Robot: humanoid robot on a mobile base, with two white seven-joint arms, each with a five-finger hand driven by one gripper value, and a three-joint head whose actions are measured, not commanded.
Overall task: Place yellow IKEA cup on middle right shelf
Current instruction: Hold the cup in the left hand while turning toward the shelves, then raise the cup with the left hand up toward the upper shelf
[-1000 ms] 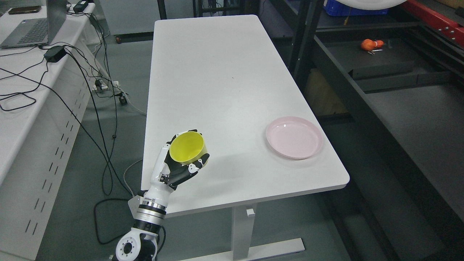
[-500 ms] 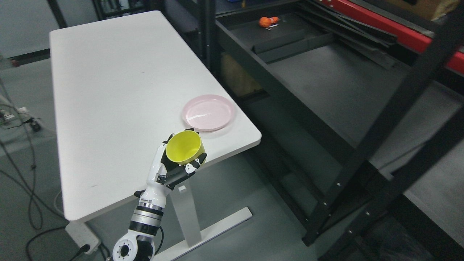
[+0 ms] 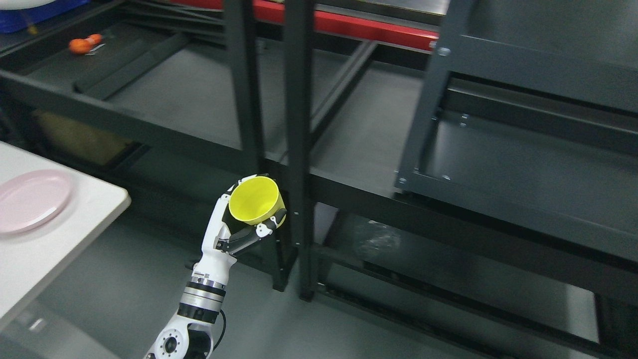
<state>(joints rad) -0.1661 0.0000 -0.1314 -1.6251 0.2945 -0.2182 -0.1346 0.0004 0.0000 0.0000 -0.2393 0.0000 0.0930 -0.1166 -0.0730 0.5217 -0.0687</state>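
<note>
My left hand [image 3: 244,227] is shut on the yellow cup [image 3: 255,200] and holds it upright, opening up, in the air in front of the black shelving. The cup is just left of a black upright post [image 3: 299,149]. To the right stands a dark grey shelf unit with a shelf board [image 3: 543,174] at mid height. The right arm does not show.
A white table's corner [image 3: 94,214] with a pink plate [image 3: 31,198] is at the left edge. A wide black shelf board [image 3: 189,99] runs behind the posts, with an orange object [image 3: 82,45] at its far left. A lower shelf [image 3: 448,279] sits near the floor.
The whole view has swung right: the table has slid to the left edge and the shelving now fills the picture. The hand still holds the cup the same way.
</note>
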